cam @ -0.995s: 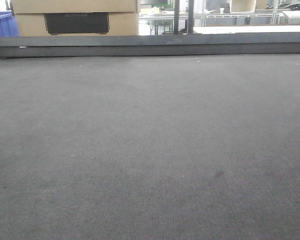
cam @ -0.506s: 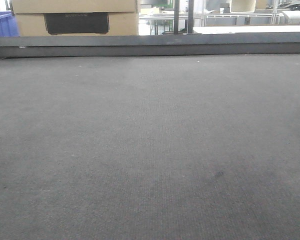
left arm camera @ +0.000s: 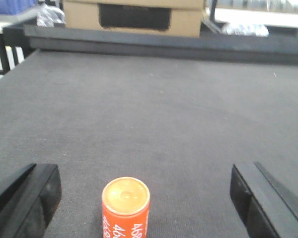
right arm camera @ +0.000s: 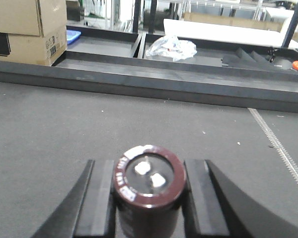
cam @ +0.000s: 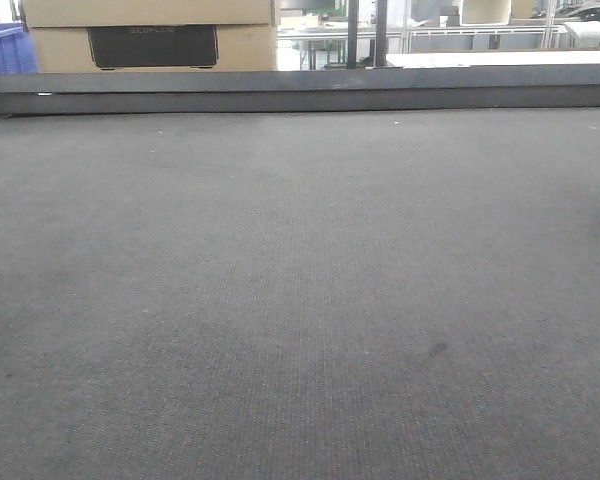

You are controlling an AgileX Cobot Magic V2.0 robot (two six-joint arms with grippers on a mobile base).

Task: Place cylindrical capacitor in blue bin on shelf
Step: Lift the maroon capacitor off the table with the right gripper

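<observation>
One capacitor (right arm camera: 148, 183), rim lettering illegible, clamped in the right hand (right arm camera: 149, 201).

My left gripper (left arm camera: 141, 171) gapes wide at the bottom of the frame, an orange cylinder (left arm camera: 125, 208) on the grey table (left arm camera: 154, 109) between its fingers, touching neither, and a cardboard box (left arm camera: 134, 17) at top.
</observation>
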